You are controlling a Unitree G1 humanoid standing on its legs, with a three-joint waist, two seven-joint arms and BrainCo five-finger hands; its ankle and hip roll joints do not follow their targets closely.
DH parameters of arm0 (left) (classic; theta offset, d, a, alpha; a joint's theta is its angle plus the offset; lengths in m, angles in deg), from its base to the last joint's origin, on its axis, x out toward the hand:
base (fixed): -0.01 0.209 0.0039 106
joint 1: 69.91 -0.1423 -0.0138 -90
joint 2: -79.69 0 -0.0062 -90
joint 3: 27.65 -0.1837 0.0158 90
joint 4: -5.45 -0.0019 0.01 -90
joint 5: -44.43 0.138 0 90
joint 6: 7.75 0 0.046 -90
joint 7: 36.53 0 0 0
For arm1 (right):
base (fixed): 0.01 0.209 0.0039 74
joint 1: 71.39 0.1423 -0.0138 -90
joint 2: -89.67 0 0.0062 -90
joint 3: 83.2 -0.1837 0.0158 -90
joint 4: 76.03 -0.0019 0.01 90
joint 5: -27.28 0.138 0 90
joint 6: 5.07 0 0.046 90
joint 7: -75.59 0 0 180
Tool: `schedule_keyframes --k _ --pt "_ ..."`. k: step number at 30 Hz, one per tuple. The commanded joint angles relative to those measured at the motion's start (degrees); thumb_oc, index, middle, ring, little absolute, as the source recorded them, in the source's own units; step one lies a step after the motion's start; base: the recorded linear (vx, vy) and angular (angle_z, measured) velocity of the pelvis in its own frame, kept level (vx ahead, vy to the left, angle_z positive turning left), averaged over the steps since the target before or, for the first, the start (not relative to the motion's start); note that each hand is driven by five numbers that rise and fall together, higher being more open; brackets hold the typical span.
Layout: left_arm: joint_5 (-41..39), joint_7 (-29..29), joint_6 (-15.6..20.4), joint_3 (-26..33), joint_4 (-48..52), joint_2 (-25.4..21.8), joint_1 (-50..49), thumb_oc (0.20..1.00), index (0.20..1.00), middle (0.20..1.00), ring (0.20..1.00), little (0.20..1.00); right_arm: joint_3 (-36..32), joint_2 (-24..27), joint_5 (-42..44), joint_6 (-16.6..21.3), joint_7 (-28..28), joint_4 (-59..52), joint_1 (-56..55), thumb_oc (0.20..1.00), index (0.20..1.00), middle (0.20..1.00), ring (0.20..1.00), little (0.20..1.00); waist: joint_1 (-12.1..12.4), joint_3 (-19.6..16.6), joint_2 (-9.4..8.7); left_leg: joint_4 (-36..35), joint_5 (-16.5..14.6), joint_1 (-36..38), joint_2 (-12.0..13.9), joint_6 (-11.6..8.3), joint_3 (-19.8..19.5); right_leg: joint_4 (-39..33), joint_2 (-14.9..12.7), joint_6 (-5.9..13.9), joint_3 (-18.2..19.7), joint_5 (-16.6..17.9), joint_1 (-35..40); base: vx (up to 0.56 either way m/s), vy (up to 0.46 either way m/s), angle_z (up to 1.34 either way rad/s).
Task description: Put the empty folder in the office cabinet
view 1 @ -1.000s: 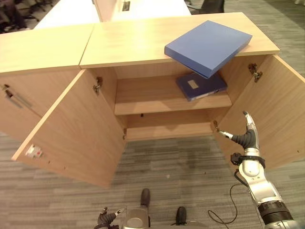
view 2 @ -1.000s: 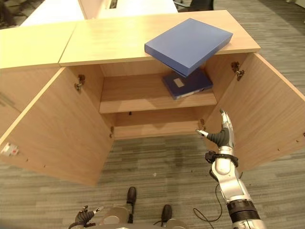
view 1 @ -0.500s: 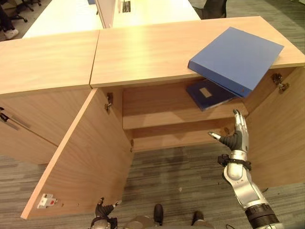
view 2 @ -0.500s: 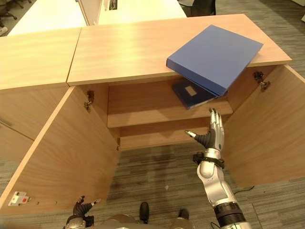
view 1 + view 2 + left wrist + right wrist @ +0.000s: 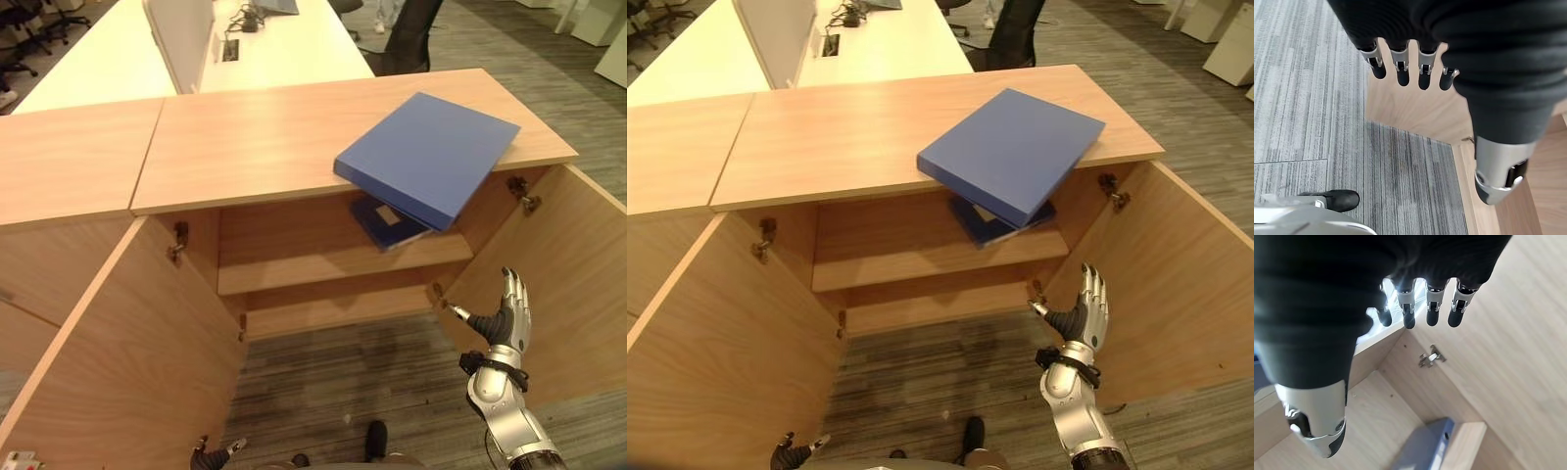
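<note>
Reach step: blue folder point(image 5: 426, 155) lies upper right on the cabinet point(image 5: 255, 137) top, overhanging the edge; right hand point(image 5: 507, 318), fingers spread and empty, lower right, must next rise to grasp it.

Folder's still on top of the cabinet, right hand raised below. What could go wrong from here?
1. The blue folder overhangs the cabinet top's front edge; a nudge from below may tip it off.
2. The open right robot hand is close to the right door and could bump it.
3. A second folder already occupies the shelf's right side.
</note>
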Motion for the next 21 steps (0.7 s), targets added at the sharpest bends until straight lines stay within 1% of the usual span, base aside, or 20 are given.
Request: schedule_keyframes --k 1,7,10,12,13,15,17,21 --pt "0.74 0.23 0.53 -0.97 -1.85 0.14 0.98 1.000 1.000 1.000 1.000 1.000 -1.03 0.67 2.83 2.83 -0.26 -2.74 0.86 1.000 1.000 1.000 1.000 1.000 0.87 -0.87 -0.16 0.41 -0.42 -2.56 1.53 -2.37 -1.33 0.44 -2.11 4.68 -0.27 -6.79 5.19 0.03 -0.031 0.03" --pt "0.27 0.00 0.46 -1.24 -1.40 0.45 -0.06 1.000 1.000 1.000 1.000 1.000 0.42 -0.04 4.59 3.62 -1.82 -2.03 -0.45 1.000 1.000 1.000 1.000 1.000 0.45 -0.98 0.48 0.09 -0.49 -2.06 1.67 -2.67 -1.23 0.44 -2.05 4.56 -0.20 -7.37 6.02 0.04 -0.031 0.00" --pt "0.19 0.03 0.81 -0.95 -0.44 0.80 -1.28 1.000 1.000 1.000 1.000 1.000 0.70 2.11 -0.82 3.37 -0.83 -5.10 -0.24 1.000 1.000 1.000 1.000 1.000 0.42 -0.81 0.98 0.12 -0.74 -1.90 1.76 -2.76 -1.27 0.44 -2.24 4.59 -0.28 -7.66 6.41 0.03 -0.012 -0.01" --pt "1.02 0.06 1.09 -0.84 0.31 0.81 -1.72 1.000 1.000 1.000 1.000 1.000 0.82 4.89 -7.81 2.50 0.70 -7.43 0.96 1.000 1.000 1.000 1.000 1.000 0.52 -0.48 1.27 0.34 -0.94 -2.00 1.82 -2.85 -1.30 0.44 -2.42 4.62 -0.39 -7.72 6.53 0.00 -0.015 0.01" --pt "2.16 0.00 1.27 -1.27 0.76 0.60 -1.59 1.000 1.000 1.000 1.000 1.000 1.46 7.77 -13.15 1.73 2.27 -8.39 3.93 1.000 1.000 1.000 1.000 1.000 1.00 -0.05 1.37 0.97 -1.11 -2.54 1.97 -2.98 -1.49 0.44 -2.64 4.58 -0.52 -7.77 6.49 -0.03 -0.040 0.02" --pt "3.47 -0.11 1.54 -1.56 1.08 0.09 -0.69 1.000 1.000 1.000 1.000 1.000 2.39 11.17 -19.46 -0.16 4.26 -9.17 8.83 1.000 1.000 1.000 1.000 1.000 1.81 1.23 1.41 3.53 -1.77 -4.61 2.19 -3.20 -1.66 0.44 -3.16 4.49 -1.04 -7.60 6.19 -0.07 -0.050 -0.02" --pt "3.64 -0.14 1.61 -1.69 1.20 -0.03 -0.26 1.000 1.000 1.000 1.000 1.000 2.49 11.80 -20.45 -0.69 4.95 -9.21 10.61 1.000 1.000 1.000 1.000 1.000 1.95 1.86 1.43 4.89 -2.15 -5.75 2.22 -3.20 -1.84 0.46 -3.38 4.45 -1.25 -7.50 5.97 -0.07 -0.036 0.04" --pt "2.48 0.51 2.13 -2.46 1.99 -0.69 2.34 1.000 1.000 1.000 1.000 1.000 1.13 12.35 -21.31 -2.90 8.30 -9.50 16.11 1.000 1.000 1.000 1.000 1.000 2.54 5.78 2.06 10.35 -3.02 -11.51 1.98 -3.21 -2.71 3.16 -4.82 4.14 -1.87 -7.27 2.55 -0.18 -0.034 0.11"
